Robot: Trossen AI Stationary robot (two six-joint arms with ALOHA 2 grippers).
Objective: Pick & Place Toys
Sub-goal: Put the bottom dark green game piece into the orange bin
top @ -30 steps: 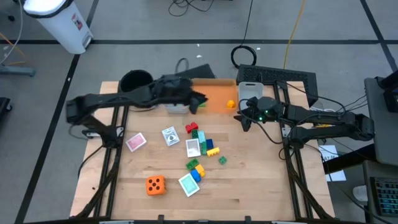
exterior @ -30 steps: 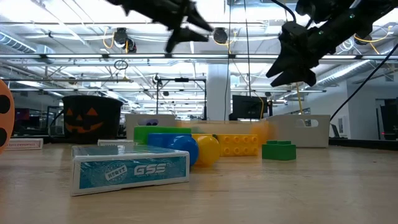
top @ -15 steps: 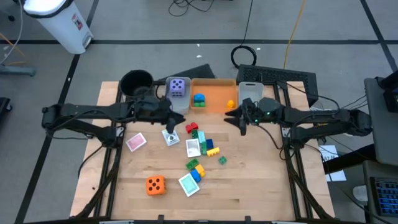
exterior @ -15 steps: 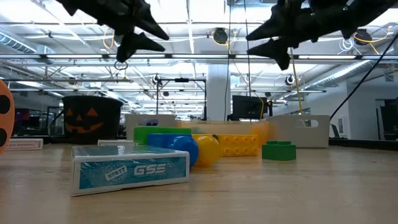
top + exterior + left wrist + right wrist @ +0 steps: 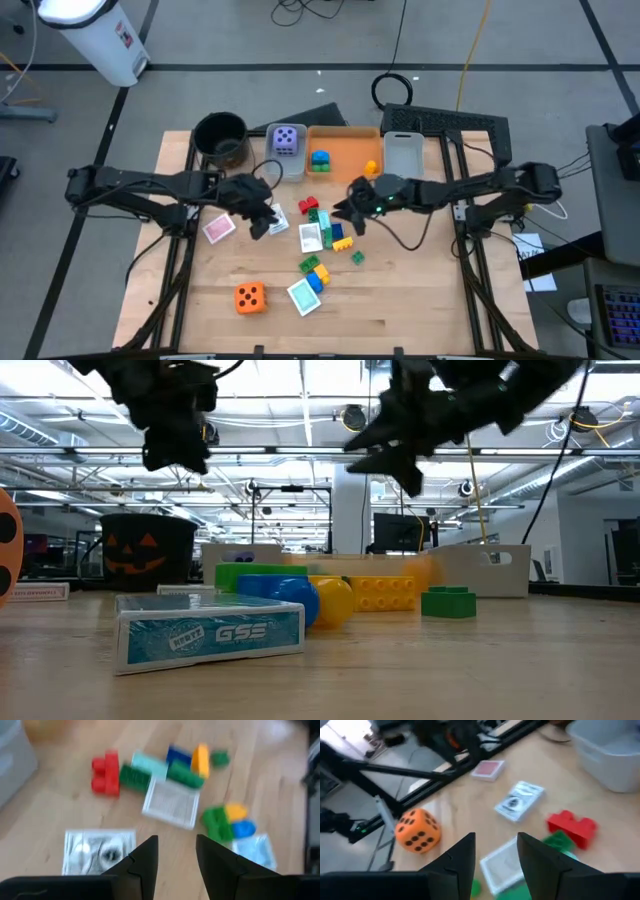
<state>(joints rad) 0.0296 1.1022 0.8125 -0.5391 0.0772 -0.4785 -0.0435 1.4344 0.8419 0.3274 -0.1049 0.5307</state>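
Both arms are hovering over the central toy cluster. The left gripper (image 5: 262,222), fingers parted and empty, is hanging above the white card (image 5: 273,218). The right gripper (image 5: 350,214), also parted and empty, is hanging just right of the red brick (image 5: 309,206). Risks, as judged: the two arms colliding over the tight pile; fingers nudging neighbouring bricks; the flat card slipping. The orange die (image 5: 249,297) is sitting near-left; the purple die (image 5: 287,139) is lying in the grey bin (image 5: 287,166).
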